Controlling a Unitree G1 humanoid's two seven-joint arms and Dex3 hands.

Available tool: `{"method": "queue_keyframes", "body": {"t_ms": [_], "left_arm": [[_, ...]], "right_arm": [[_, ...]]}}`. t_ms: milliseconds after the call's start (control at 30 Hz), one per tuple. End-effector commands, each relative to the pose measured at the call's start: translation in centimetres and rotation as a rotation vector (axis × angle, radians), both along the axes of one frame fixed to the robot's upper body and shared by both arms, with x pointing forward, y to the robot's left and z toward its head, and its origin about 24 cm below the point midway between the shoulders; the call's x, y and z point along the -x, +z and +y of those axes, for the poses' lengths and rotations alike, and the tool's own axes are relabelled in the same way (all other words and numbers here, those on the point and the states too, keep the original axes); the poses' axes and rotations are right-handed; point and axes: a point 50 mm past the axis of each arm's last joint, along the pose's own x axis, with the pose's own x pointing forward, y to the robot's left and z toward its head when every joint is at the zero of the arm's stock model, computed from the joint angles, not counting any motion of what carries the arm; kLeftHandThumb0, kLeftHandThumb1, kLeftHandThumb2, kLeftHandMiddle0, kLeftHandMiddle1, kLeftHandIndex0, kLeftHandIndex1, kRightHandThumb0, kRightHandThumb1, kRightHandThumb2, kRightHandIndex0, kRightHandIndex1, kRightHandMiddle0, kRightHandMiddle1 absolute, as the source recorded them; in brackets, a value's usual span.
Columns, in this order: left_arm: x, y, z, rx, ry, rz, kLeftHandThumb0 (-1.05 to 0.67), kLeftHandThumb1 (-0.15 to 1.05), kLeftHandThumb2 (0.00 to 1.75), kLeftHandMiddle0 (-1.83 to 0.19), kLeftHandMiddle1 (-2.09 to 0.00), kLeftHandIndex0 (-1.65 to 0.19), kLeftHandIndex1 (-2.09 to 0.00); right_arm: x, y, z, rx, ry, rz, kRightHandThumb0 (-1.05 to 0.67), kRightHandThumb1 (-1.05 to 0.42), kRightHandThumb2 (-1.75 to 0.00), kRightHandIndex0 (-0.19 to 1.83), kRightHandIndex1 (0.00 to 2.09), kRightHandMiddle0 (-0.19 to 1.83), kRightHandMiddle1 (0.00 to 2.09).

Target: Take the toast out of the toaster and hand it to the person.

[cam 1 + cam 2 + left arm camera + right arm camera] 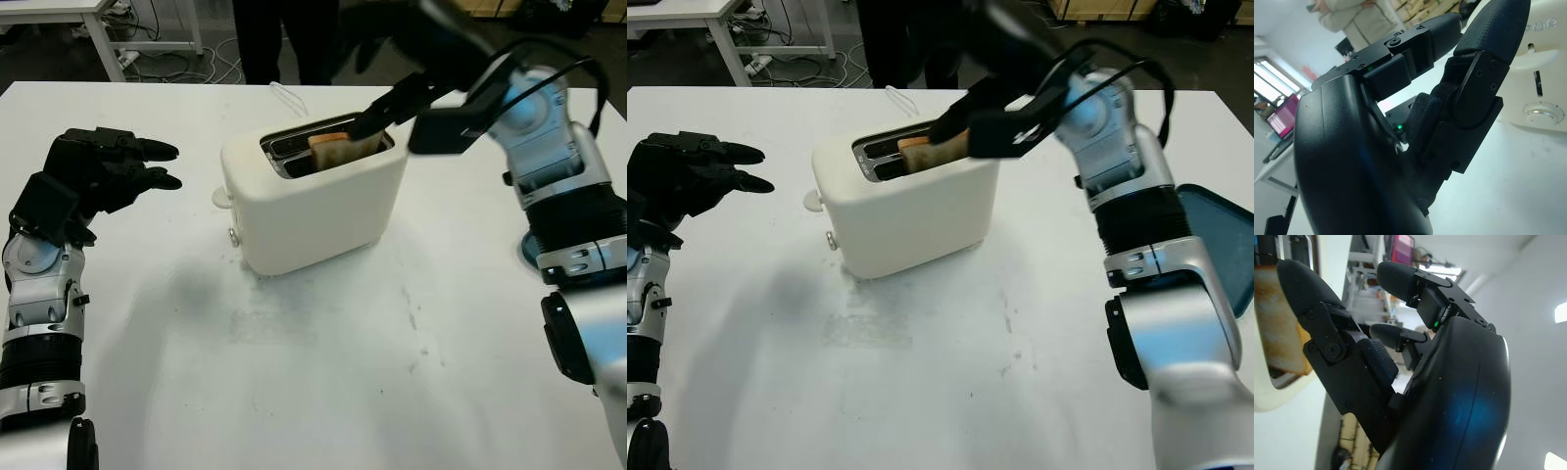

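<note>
A cream toaster (313,196) stands in the middle of the white table (323,372). A browned slice of toast (333,147) sticks up from its front slot. My right hand (377,93) reaches over the toaster from the right. It is open, and one black finger (1308,298) lies against the face of the toast (1278,318) while the other fingers stay above it. My left hand (127,166) is open, left of the toaster and apart from it. A person in dark trousers (284,39) stands beyond the table's far edge.
A blue tray (1225,245) lies at the table's right edge behind my right forearm. The toaster's lever side and knob (1542,112) face my left hand. A second table and floor cables (147,39) sit at the back left.
</note>
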Motion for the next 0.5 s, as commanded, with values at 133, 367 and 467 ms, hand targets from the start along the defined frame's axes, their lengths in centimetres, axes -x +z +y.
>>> {"method": "queue_keyframes", "body": {"t_ms": [133,367,467], "left_arm": [[0.1,-0.5,0.1,-0.013,0.008,0.021,-1.05,0.79,0.00,-1.45,-0.08,-1.37,-0.01],[0.2,-0.6,0.0,-0.006,0.006,0.029,-1.05,0.78,0.00,-1.45,-0.08,-1.37,-0.01],[0.2,-0.8,0.0,-0.005,0.006,0.037,-1.05,0.78,0.00,-1.45,-0.08,-1.37,-0.01]], "right_arm": [[-0.3,-2.2,0.7,0.091,0.009,-0.029,-0.50,-0.60,0.00,0.52,0.99,0.68,0.56],[-0.9,-2.9,0.4,0.132,-0.030,-0.058,-0.35,-0.61,0.00,0.59,0.80,0.78,0.33],[-1.1,-3.0,0.3,0.134,-0.037,-0.065,-0.31,-0.61,0.00,0.62,0.75,0.82,0.27]]}}
